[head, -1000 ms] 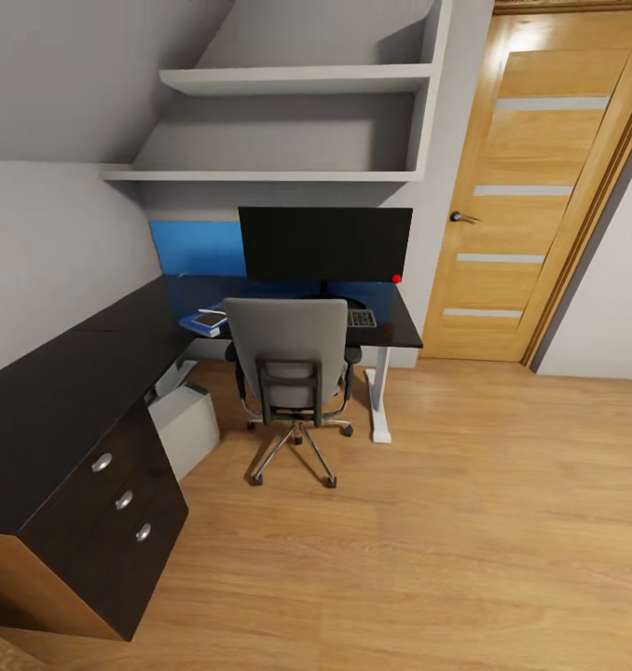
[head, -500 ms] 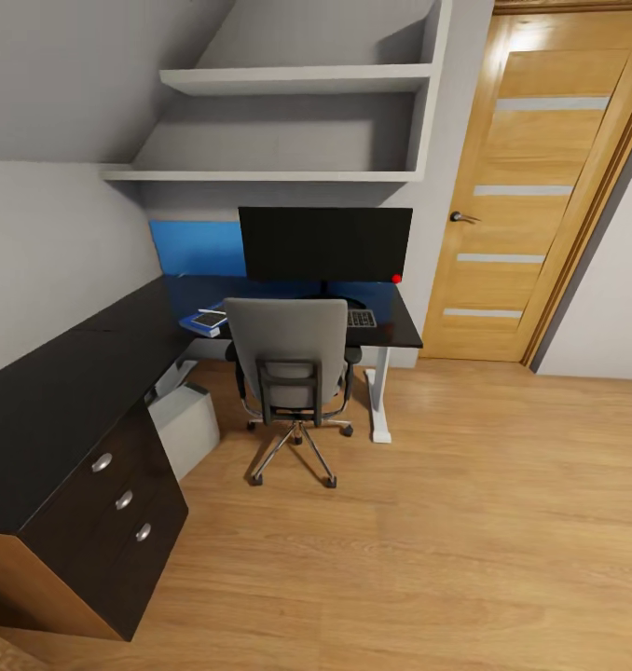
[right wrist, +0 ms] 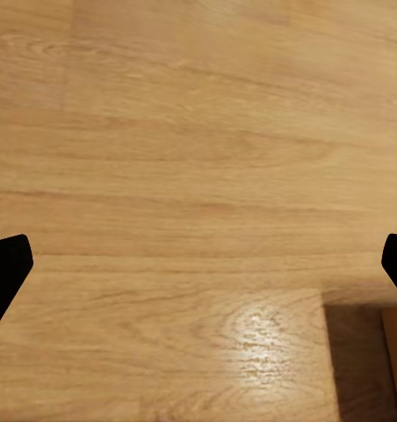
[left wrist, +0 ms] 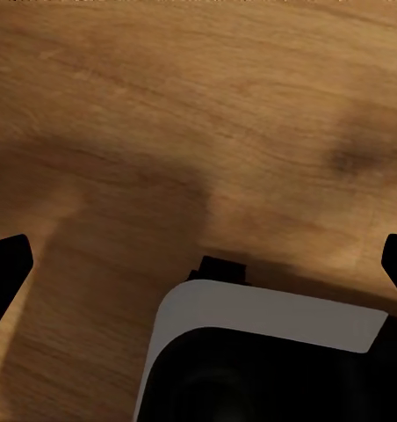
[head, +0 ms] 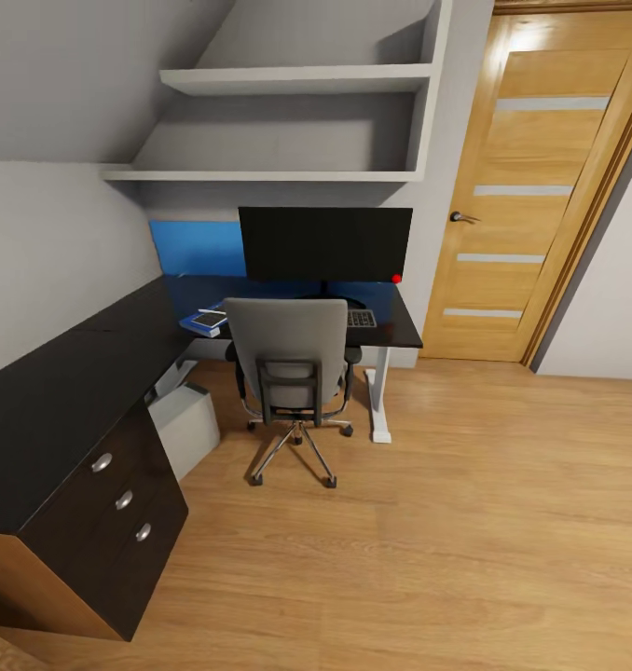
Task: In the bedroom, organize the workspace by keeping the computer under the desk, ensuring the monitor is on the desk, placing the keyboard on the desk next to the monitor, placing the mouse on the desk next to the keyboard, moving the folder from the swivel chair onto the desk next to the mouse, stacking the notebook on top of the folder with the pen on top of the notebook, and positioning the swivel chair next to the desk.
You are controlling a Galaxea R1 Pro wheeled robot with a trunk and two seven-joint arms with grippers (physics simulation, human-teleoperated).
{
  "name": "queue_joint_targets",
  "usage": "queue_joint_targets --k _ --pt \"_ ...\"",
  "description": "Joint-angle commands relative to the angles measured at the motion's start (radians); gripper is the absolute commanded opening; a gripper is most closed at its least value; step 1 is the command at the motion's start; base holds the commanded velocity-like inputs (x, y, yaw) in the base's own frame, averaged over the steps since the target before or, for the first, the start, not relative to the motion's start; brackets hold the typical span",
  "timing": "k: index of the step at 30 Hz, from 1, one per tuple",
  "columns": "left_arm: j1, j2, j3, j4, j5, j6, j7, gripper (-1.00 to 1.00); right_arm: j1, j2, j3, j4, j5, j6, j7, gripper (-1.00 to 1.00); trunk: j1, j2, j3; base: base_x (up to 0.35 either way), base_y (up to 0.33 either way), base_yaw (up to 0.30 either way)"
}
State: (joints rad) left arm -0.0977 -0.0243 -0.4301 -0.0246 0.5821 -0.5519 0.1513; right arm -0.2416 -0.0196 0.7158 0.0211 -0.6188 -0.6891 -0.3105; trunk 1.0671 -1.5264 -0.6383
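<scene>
With both claws spread wide over bare floor, roll up squarely behind the swivel chair tucked against the counter edge.

The swivel chair backrest hides most of the keyboard, only its right end showing. The computer sits half tucked under the counter. The notebook on the folder is too small to detail.
</scene>
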Motion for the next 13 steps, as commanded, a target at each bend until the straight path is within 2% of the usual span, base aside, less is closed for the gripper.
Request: queue_joint_targets --k 1,13 --pt "-0.001 0.000 -0.009 0.000 0.001 -0.002 0.008 1.00 -0.001 0.000 0.008 0.002 -0.001 -0.001 -0.006 1.00 0.000 0.000 -0.001 0.000 0.000 0.000" --pt "0.000 0.000 -0.009 0.000 0.001 -0.002 0.008 1.00 -0.001 0.001 0.008 0.002 -0.001 -0.001 -0.006 1.00 0.000 0.000 -0.001 0.000 0.000 0.000"
